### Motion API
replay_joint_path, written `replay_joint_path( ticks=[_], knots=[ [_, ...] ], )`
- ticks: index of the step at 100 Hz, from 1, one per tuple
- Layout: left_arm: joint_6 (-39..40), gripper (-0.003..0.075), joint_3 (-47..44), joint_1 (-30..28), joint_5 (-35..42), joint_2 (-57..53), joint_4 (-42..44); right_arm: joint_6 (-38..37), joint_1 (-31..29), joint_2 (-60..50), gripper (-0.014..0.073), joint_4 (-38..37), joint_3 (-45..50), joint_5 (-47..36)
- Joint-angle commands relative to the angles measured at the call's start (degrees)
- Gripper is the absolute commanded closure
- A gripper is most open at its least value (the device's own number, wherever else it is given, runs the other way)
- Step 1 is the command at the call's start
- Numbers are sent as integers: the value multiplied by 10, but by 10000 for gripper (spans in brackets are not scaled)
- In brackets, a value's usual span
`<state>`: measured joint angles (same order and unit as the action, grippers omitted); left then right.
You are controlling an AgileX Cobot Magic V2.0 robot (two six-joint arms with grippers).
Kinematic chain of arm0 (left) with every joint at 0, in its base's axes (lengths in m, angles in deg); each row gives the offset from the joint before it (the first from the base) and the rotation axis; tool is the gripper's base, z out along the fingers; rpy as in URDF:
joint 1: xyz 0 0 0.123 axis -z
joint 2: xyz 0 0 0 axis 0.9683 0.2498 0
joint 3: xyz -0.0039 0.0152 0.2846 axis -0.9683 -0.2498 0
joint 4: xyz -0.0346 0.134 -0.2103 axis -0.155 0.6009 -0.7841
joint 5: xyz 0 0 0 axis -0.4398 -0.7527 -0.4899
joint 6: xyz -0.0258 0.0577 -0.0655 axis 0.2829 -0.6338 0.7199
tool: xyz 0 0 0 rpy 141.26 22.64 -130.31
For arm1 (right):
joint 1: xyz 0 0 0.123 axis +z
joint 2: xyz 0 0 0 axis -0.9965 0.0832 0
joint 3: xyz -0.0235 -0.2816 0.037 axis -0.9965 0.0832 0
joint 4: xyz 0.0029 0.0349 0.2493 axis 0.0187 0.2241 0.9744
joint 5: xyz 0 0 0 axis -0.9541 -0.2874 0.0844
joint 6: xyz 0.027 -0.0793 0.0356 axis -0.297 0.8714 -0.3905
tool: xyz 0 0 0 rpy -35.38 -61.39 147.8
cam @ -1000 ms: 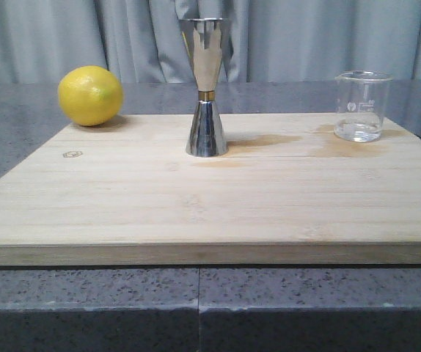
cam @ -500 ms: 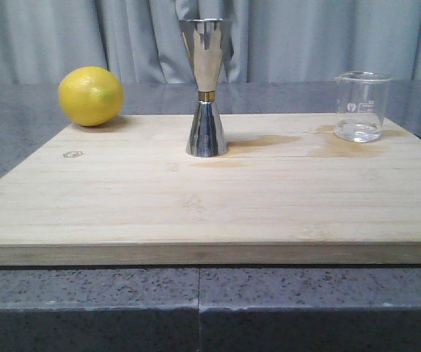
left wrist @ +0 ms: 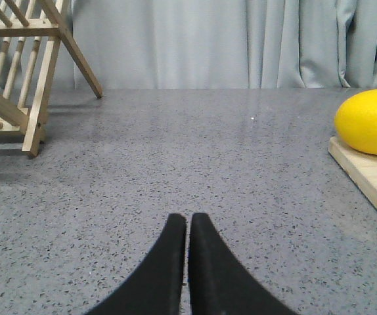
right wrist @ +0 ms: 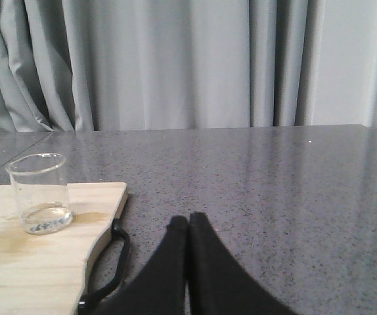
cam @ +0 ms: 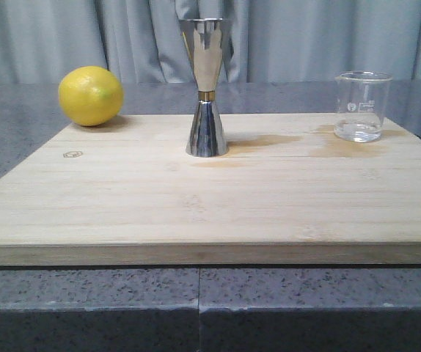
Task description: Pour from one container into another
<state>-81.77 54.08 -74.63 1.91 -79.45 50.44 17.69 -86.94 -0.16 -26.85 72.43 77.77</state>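
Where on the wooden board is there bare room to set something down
The whole near half of the cutting board is bare, in front of the jigger and beaker. Bare gaps also lie between lemon and jigger, and between jigger and beaker. Only the far edge holds things.

L end effector point(left wrist: 188, 226) & R end effector point(right wrist: 188, 226) closed, empty

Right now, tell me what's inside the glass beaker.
The glass beaker holds a shallow layer of clear liquid at its bottom; the rest is empty. Nothing covers it.
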Motion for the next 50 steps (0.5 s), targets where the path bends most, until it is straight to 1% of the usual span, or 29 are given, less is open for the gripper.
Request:
replay_joint_path(
  ticks=[1, 50],
  knots=[
    [3, 739, -16, -1, 48, -12, -1, 1, -2, -12, 666, -10, 5, -58],
    [3, 739, -16, -1, 48, -12, -1, 1, -2, -12, 666, -12, 5, -53]
  ],
)
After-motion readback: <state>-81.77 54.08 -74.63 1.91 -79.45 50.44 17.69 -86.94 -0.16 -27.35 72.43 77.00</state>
